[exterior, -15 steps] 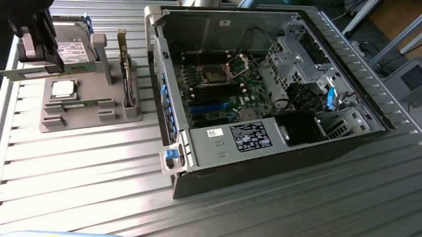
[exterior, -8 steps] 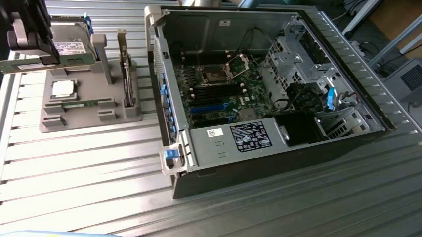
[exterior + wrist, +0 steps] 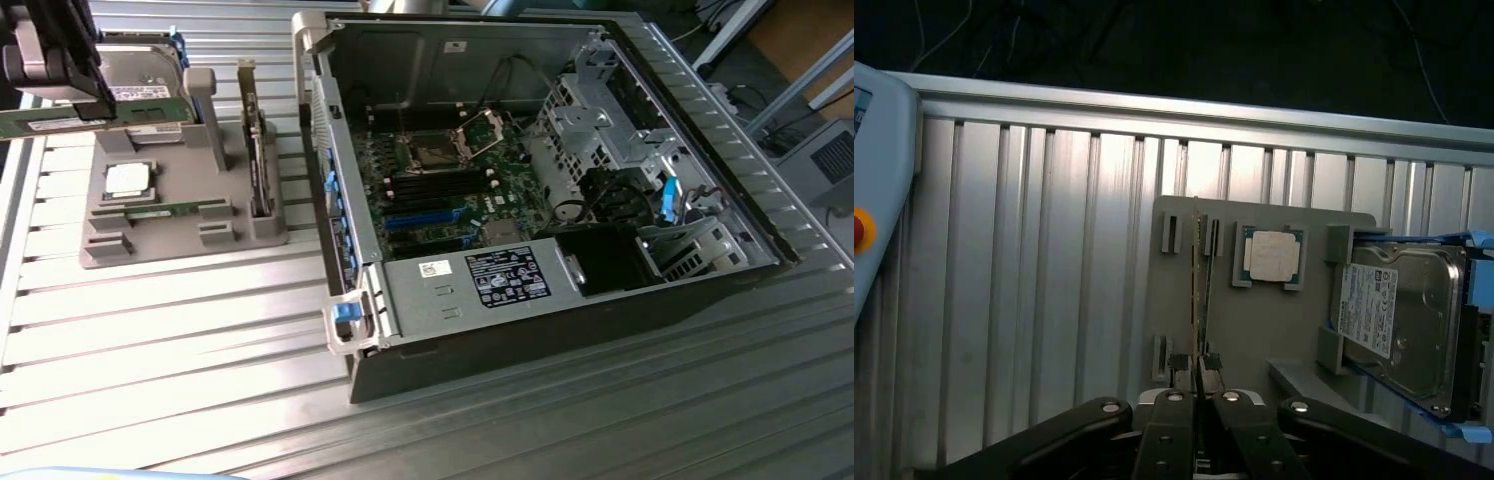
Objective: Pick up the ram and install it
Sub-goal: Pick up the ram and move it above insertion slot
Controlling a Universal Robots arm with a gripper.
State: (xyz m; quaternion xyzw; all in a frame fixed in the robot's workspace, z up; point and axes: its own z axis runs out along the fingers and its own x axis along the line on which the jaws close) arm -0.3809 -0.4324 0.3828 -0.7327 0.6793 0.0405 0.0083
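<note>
The ram is out of its holder. It hangs level and edge-up in the gripper, whose fingers are closed tight on its middle. In the wrist view it shows as a thin line running away from the pinched fingertips. From where the exterior view looks, this is at about 10 o'clock in the scene, above the far corner of the grey parts tray.

Down on that tray the other stick lies in its slot. The square processor is just at 11 o'clock of that stick, and the hard drive is farther off at 12.

The open computer case lies at 3 o'clock from the tray, well apart from the gripper. Its motherboard is bare to view, and the dark memory slots look unfilled.

I'd judge the pick done and the install not begun. The ram has yet to cross to the case and be seated.
</note>
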